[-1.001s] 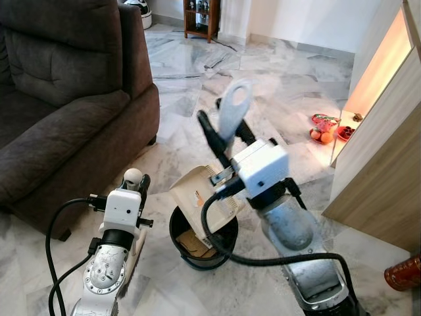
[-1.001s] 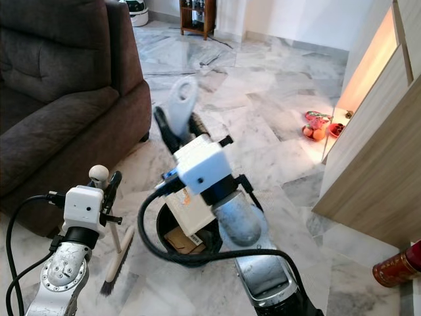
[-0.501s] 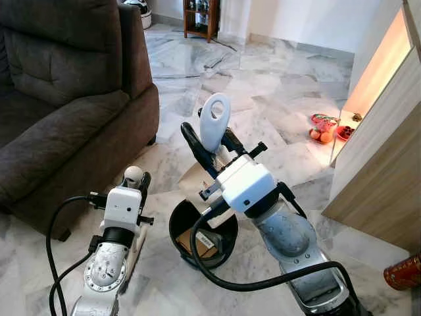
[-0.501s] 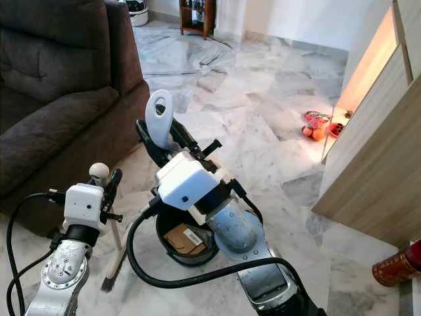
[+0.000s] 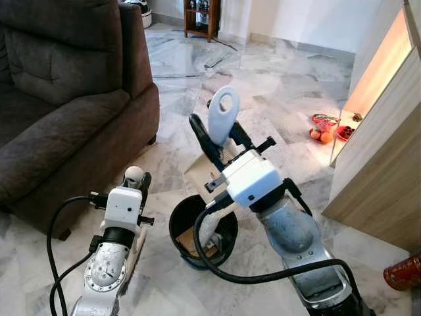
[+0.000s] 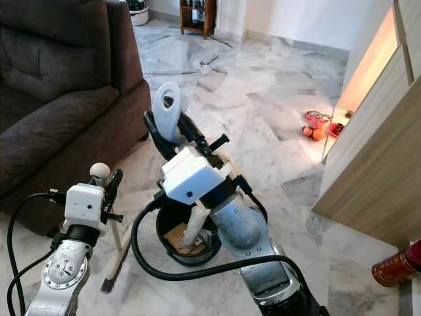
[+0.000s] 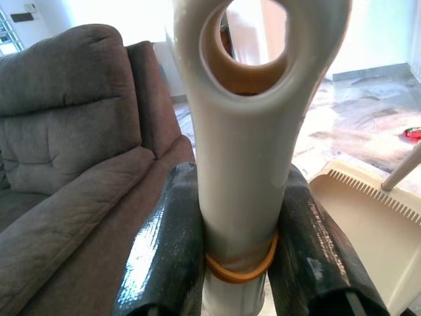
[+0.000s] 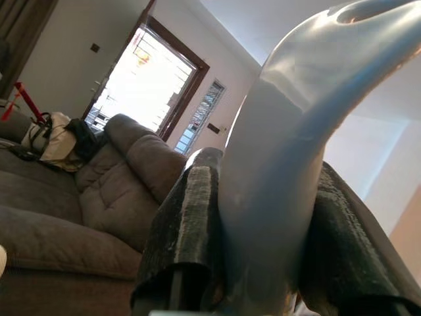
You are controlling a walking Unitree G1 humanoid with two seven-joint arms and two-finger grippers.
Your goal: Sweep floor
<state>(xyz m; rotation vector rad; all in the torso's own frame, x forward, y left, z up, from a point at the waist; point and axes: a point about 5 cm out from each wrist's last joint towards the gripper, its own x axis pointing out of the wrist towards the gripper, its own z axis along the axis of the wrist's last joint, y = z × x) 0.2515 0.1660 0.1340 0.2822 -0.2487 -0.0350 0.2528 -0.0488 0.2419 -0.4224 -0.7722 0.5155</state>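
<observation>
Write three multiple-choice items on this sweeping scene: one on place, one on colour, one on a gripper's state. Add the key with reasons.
1. Where does the black bin stand?
A. On the sofa
B. On the marble floor between the two arms
C. Inside the wooden cabinet

2. What colour is the sofa?
A. Dark brown
B. Red
C. White

3. What is the right gripper doing?
A. Hanging open
B. Shut on the dustpan handle
C. Shut on the bin's rim

Key: 1 B, the bin sits on the floor below the arms. 2 A, its cushions are dark brown. 3 B, the black fingers clamp the dustpan handle; the left gripper likewise grips the brush handle.
</observation>
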